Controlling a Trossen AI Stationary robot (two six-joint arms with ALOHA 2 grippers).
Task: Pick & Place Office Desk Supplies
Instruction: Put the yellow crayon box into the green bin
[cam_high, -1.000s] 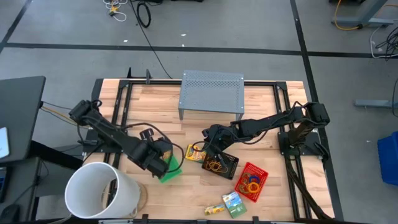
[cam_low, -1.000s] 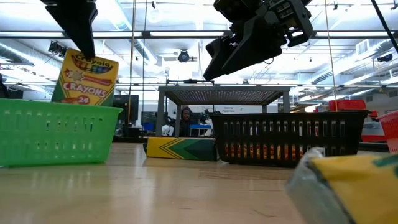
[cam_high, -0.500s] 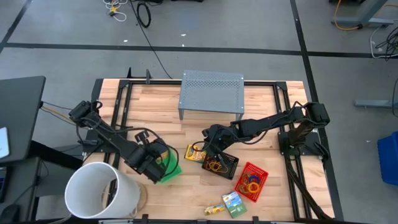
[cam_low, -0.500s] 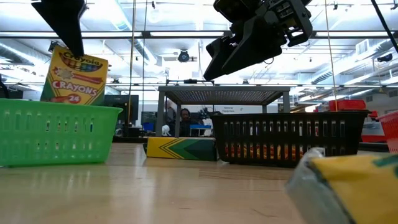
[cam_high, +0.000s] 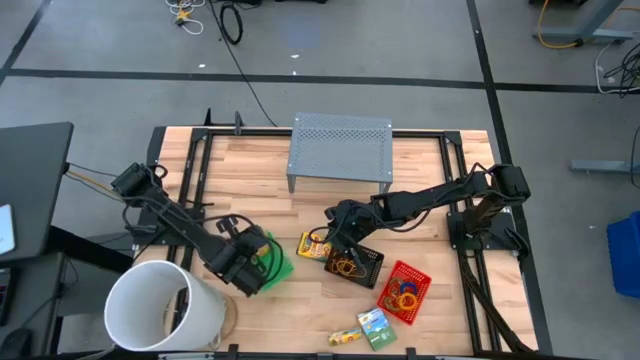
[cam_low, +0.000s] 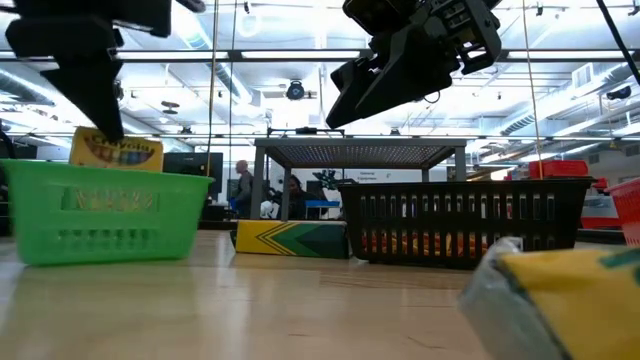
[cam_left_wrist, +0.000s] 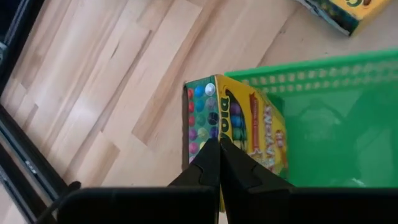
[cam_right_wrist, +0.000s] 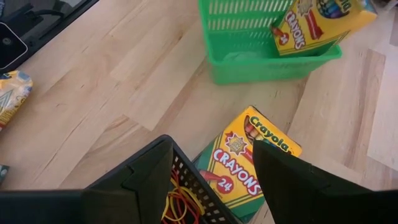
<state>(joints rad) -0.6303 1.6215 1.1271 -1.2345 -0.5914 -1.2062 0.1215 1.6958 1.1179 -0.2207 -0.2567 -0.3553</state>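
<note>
Over the last second the left gripper (cam_left_wrist: 214, 163) had lowered its crayon box (cam_left_wrist: 239, 134) until most of it sat inside the green tray (cam_low: 100, 215). Its fingers remained pinched shut on the box's top edge, so release appeared the next step. The right gripper (cam_right_wrist: 211, 171) hung partly open and empty, with a second crayon box (cam_right_wrist: 245, 165) flat between its fingers and the black tray (cam_low: 460, 220) just beside. The white bucket (cam_high: 160, 305) stood close to the left arm.
</note>
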